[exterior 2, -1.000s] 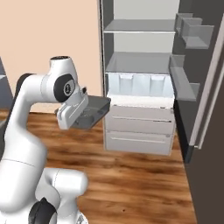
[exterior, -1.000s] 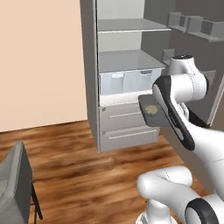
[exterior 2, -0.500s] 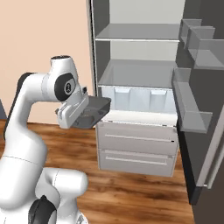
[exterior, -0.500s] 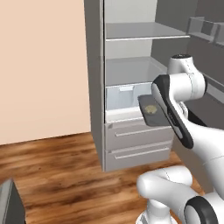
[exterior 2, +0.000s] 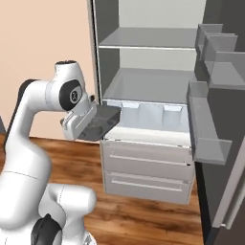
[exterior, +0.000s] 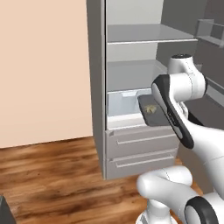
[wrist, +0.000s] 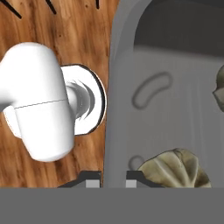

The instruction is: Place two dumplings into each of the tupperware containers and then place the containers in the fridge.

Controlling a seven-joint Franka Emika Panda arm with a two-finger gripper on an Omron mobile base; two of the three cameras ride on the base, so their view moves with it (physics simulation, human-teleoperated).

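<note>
- while clamped narrow on the rim of a grey tupperware container point(wrist: 175, 109), gripper point(wrist: 113, 177) held level before the open fridge point(exterior 2: 158, 91).
- inside the tub, two dumplings: one point(wrist: 175, 168) just beside the fingertips, another point(wrist: 220, 89) apart.
- tub point(exterior: 153, 110) near the translucent drawers point(exterior 2: 153, 115), above wood floor point(exterior: 52, 170).

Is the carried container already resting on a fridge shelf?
No, the tupperware container hangs in the gripper, in front of the open fridge.
</note>
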